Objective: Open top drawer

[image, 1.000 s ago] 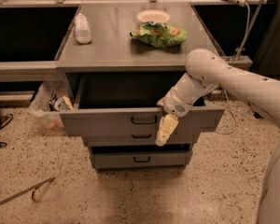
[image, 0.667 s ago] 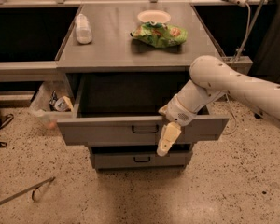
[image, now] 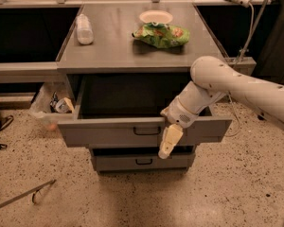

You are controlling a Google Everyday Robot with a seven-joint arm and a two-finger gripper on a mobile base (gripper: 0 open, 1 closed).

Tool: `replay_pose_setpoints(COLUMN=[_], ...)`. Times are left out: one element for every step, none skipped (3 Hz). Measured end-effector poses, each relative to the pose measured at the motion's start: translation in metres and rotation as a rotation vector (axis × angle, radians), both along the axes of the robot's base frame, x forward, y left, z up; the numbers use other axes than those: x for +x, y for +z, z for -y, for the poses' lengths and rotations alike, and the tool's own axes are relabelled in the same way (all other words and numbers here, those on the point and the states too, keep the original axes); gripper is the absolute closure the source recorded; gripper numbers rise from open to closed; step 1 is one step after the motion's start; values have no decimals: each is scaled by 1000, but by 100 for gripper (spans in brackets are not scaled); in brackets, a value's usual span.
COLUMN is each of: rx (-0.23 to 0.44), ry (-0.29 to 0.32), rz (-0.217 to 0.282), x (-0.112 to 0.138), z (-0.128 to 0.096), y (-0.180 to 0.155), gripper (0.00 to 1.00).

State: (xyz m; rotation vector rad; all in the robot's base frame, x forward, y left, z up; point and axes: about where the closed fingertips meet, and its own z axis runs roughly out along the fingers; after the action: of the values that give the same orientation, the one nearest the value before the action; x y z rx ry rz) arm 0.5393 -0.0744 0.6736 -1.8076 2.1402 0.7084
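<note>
The top drawer (image: 104, 134) of the grey metal cabinet stands pulled well out, and its dark inside (image: 128, 98) looks empty. Its small black loop handle (image: 146, 131) sits at the centre of the front. My gripper (image: 168, 143) hangs down in front of the drawer front, just right of the handle, with its cream tip pointing at the floor. It does not hold the handle. A lower grey drawer (image: 118, 162) with a like handle (image: 143, 161) is slightly open below.
On the cabinet top (image: 109, 51) lie a water bottle (image: 84, 29), a green chip bag (image: 162, 34) and a white bowl (image: 155, 17). A plastic bin of rubbish (image: 49, 110) stands at the left of the cabinet. A thin rod (image: 23, 196) lies on the speckled floor.
The top drawer has slid further out towards the camera. My gripper has moved with its front, staying just right of the handle.
</note>
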Motion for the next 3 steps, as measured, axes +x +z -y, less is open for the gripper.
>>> replay_pose_setpoints(rx=[0,16,23], ry=[0,-28,-48], rz=[-17,-33,-59], x=[-8,-26,-54], z=[0,2,5], y=[0,5,6], gripper=[0,0,0])
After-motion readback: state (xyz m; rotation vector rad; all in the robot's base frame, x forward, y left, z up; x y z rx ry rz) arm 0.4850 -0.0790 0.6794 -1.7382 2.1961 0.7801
